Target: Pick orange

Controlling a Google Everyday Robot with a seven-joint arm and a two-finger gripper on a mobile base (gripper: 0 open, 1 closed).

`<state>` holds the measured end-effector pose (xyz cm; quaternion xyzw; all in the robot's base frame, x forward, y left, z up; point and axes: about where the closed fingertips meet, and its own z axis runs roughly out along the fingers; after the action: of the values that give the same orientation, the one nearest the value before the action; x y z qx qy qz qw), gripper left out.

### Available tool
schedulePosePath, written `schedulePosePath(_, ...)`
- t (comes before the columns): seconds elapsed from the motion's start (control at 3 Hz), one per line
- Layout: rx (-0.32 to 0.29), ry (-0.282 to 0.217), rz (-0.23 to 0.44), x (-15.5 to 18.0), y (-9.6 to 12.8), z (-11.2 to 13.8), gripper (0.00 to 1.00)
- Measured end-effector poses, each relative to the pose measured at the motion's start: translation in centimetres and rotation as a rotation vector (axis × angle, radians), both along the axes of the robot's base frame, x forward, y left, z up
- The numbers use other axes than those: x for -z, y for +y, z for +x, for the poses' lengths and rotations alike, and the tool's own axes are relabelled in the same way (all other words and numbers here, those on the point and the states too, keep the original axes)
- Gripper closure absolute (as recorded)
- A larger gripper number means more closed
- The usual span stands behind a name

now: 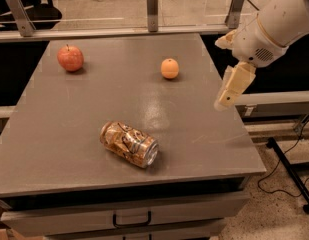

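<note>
**A:** Where is our orange (169, 68)?

**B:** It sits alone on the far half of the grey table (69, 114), right of centre. The red apple (70, 58) is well apart from it at the far left. The printed drink can (129, 144) lies on its side near the front edge.

**A:** And our gripper (225, 98)?

**B:** It hangs over the table's right edge, pointing down, to the right of the orange and well apart from it. We see nothing in it, and it is spread wide open.

**A:** How do we expect the fruit to handle?

**B:** We judge it light and fairly firm, with a rind that gives a little and offers some grip. It is round, so it may roll if we touch one side first.

**A:** So where do we take hold?

**B:** We take it across its widest middle, coming down centred from above. We squeeze only enough to lift it without bruising. The apple and the can are far enough off not to crowd us.
</note>
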<state>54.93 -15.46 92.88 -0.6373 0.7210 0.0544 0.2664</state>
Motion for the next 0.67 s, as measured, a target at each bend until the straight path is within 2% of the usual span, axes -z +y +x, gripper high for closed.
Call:
schedulePosePath(0.33, 0.004, -0.019, 0.029, 0.3, 0.8, 0.8, 0.00)
schedulePosePath(0.67, 0.017, -0.050, 0.115, 1.4, 3.1, 4.2, 0.00)
